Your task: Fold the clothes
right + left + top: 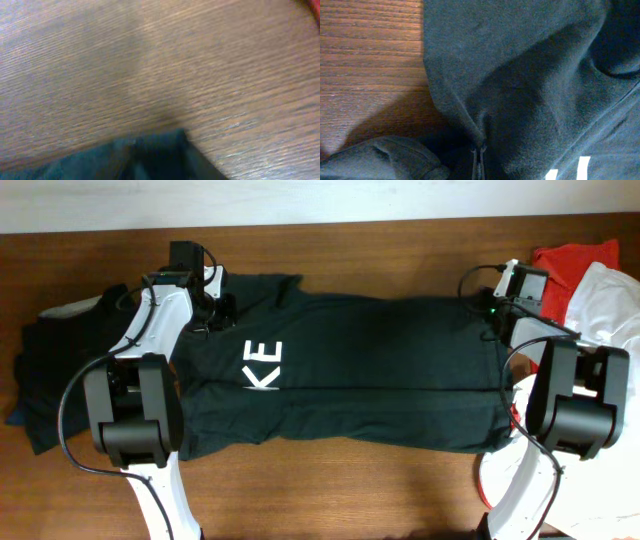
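A large black T-shirt [360, 370] lies spread lengthwise across the wooden table [330, 490], with the white letters "KE" [265, 366] showing near its left end. My left gripper [214, 308] is at the shirt's far left shoulder. In the left wrist view its fingertips [479, 161] are shut on a raised fold of the black cloth [530, 80]. My right gripper [497, 312] is at the shirt's far right corner. In the blurred right wrist view a black cloth corner [165, 157] covers the jaws, and the fingers are hidden.
A heap of dark garments [45, 370] lies at the left end of the table. A red shirt [575, 256] and a white shirt [612, 305] lie piled at the right end, behind my right arm. Bare wood [150, 60] lies beyond the right corner.
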`<state>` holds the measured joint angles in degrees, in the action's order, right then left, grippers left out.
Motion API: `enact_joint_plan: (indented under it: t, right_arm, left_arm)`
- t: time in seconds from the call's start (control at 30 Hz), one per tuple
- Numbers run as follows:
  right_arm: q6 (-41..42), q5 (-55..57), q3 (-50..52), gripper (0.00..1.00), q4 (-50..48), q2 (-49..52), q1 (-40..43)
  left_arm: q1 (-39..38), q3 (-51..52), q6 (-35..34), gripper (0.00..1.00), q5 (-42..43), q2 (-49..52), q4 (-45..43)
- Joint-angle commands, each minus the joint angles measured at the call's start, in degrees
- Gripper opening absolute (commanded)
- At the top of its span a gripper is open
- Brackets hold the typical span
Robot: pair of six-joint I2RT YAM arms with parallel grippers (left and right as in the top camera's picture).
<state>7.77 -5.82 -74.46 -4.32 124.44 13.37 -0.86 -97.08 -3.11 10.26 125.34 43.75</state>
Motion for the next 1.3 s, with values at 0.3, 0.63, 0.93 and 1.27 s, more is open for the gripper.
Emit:
enact_joint_plan:
  t: [0.3,0.63,0.93,1.27]
  right_arm:
    - [0.2,0.5,-6.9,0.04,31.9,-16.5,1.8]
    - [0.0,11.3,-6.6,0.04,73.0,-26.6,7.4]
    - [0.0,11.3,-2.3,0.04,77.4,-26.6,7.3]
    - [0.0,12.5,2.9,0.64,77.3,-26.6,7.3]
  left_arm:
    - [4.2,-2.4,-0.7,0.01,3.5,-12.0,3.7]
    - [4.4,-1.8,-0.7,0.00,-1.5,-15.4,35.1]
    - [4.4,14.4,-0.7,0.01,-3.8,-15.4,38.0]
    - [4.4,14.9,-0.8,0.36,-6.9,-15.5,39.3]
